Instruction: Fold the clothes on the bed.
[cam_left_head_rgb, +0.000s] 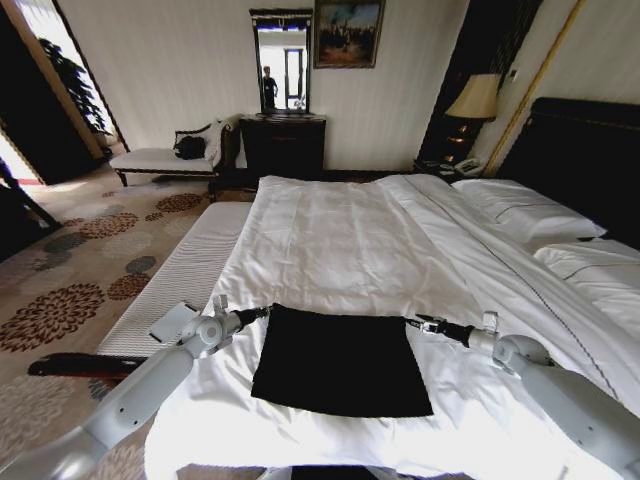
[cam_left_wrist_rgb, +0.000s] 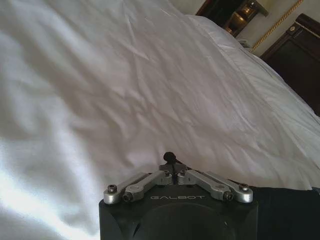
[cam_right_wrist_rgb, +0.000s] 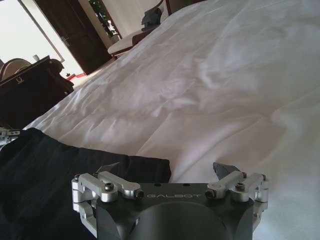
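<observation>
- The black T-shirt (cam_left_head_rgb: 342, 362) is laid as a folded rectangle near the foot of the bed (cam_left_head_rgb: 350, 240).
- The left gripper (cam_left_head_rgb: 262, 313), fingers closed, pinches its far-left corner.
- The right gripper (cam_left_head_rgb: 416, 321), fingers spread and empty, is held at the far-right corner, seemingly about to close on it.

Pale bench (cam_left_head_rgb: 160, 160), dark bag (cam_left_head_rgb: 189, 147), lit lamp (cam_left_head_rgb: 474, 98), mirror (cam_left_head_rgb: 281, 62).
</observation>
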